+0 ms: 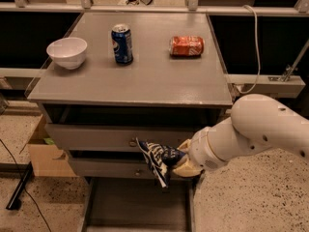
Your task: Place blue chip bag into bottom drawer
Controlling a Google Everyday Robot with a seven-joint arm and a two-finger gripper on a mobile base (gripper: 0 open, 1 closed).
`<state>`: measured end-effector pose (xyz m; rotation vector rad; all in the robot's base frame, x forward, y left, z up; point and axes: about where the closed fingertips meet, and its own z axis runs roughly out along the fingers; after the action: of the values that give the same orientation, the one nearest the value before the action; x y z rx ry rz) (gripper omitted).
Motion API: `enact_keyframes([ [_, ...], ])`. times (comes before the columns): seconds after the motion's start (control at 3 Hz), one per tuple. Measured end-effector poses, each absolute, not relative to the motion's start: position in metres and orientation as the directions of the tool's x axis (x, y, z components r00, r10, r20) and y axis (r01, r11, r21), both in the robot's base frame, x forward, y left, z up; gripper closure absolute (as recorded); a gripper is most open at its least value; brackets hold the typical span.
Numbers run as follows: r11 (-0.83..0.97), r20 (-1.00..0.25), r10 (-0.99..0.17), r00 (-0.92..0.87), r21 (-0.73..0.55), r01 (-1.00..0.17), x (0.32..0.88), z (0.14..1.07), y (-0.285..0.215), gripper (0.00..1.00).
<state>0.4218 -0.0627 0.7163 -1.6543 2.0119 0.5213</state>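
Viewpoint: high, in front of drawer cabinet [145,79], tilted down.
Distance: close.
Arm: gripper [180,159] lower middle, clasping blue chip bag [157,159].
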Motion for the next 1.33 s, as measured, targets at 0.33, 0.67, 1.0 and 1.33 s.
enact_keyframes([
  [0.33,0.227,-0.567,-0.809,-0.153,-0.062,-0.972,0.414,0.693,-0.046,1.0],
  [0.67,0.264,-0.567,-0.809,-0.157,-0.11,-0.958,0.412,0.67,-0.029,1.0],
  [1.0,0.314,-0.57,-0.797,-0.2,-0.108,-0.943,0.414,0.647,-0.023,1.0],
  [1.33,0.314,-0.57,-0.797,-0.2,-0.108,-0.943,0.414,0.647,-0.023,1.0],
])
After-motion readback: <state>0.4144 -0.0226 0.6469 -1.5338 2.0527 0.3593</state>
